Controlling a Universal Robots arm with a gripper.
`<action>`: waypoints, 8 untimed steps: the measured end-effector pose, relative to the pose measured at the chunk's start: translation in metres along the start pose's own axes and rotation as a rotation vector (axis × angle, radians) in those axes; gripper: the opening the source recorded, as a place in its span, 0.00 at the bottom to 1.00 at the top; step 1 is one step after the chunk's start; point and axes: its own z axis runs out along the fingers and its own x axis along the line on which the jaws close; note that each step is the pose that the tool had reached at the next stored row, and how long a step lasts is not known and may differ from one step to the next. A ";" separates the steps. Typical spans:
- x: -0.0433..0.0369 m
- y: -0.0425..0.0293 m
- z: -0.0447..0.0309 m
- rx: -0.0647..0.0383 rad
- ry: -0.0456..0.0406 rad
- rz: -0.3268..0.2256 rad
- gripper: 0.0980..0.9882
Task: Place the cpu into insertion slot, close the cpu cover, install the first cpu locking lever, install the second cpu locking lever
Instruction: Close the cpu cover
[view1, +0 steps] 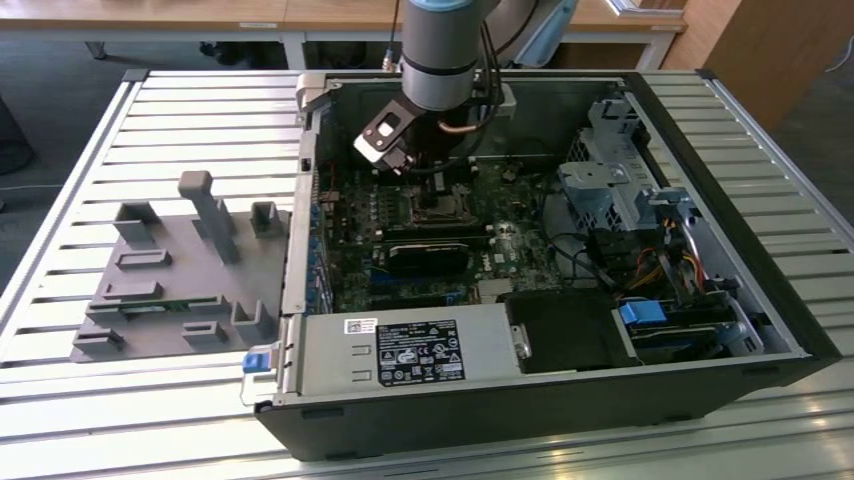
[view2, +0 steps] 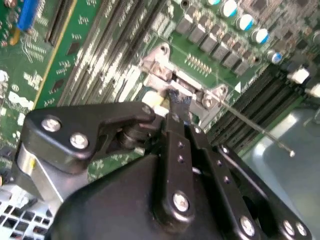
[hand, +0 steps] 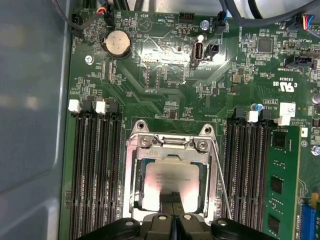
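Hanging over the open computer case (view1: 561, 400) on the slatted worktop (view1: 80, 130), the arm holds its claw (hand: 172, 201) low at the insertion slot (view1: 434, 207) on the green board. Its fingers (view2: 178, 107) are pressed together with nothing seen between them, their tips at the edge of the cpu (hand: 172, 175). The cpu lies in the slot, and the cpu cover (hand: 170, 142) lies flat around it. A thin lever (view2: 260, 131) juts out beside the slot. A grey fixture (view1: 160, 290) sits on the worktop at the exterior view's left.
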 end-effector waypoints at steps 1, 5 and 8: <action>0.0001 0.0011 -0.0005 0.001 -0.0017 0.000 0.01; 0.0006 0.0020 -0.0033 -0.004 0.0053 -0.001 0.01; 0.0005 0.0019 -0.0120 -0.002 0.0039 -0.001 0.01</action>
